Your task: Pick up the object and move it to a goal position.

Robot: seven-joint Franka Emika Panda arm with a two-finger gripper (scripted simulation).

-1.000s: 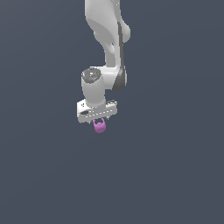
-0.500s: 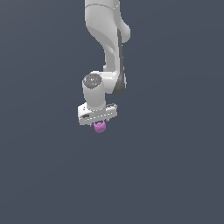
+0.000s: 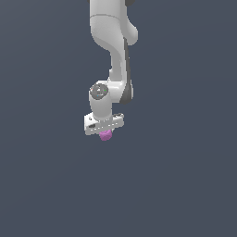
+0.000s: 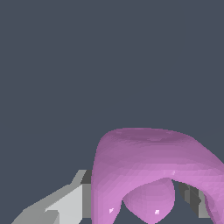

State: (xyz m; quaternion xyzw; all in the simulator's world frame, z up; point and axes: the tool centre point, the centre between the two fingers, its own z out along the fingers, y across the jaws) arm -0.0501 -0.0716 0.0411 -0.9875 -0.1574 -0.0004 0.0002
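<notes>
Hand [image 3: 105,133] clamped on the pink object [image 3: 106,135] against plain, featureless dark grey-blue surroundings [image 3: 185,176]

Nothing but flat dark grey-blue backdrop lies around the fingers [image 4: 65,205] of the white gripper [image 3: 104,130]: beneath them, to both sides, and beyond. The gap between them is filled by the small smooth pink-purple rounded lump [image 3: 106,135] [image 4: 153,175], which bulges below the fingertips.

Flat, even simulator light, sharp and shadowless, with faceted low-polygon edges.
</notes>
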